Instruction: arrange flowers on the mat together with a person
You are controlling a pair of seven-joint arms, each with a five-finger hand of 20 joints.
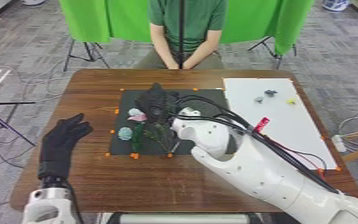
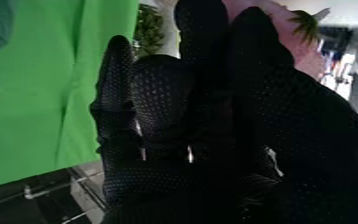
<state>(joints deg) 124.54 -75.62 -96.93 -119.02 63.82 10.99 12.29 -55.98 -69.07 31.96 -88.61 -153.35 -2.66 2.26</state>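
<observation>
In the head view, my right hand (image 1: 158,102) is over the dark mat (image 1: 122,149), just beside a pink flower (image 1: 137,118) and a pale bluish flower (image 1: 134,111). Another pale blue flower (image 1: 125,133) and green stems (image 1: 137,141) lie nearer on the mat's left part. My left hand (image 1: 60,142) is left of the mat, fingers partly bent and holding nothing. In the right wrist view, a pink flower (image 2: 307,57) with a green base shows close behind my right hand (image 2: 193,145); whether the hand grips it cannot be told.
A white sheet (image 1: 286,127) covers the table's right part, bearing small grey pieces (image 1: 270,93) and a yellow one (image 1: 291,101). Across the brown table (image 1: 87,95), a person's hands (image 1: 182,65) rest together beyond the far edge.
</observation>
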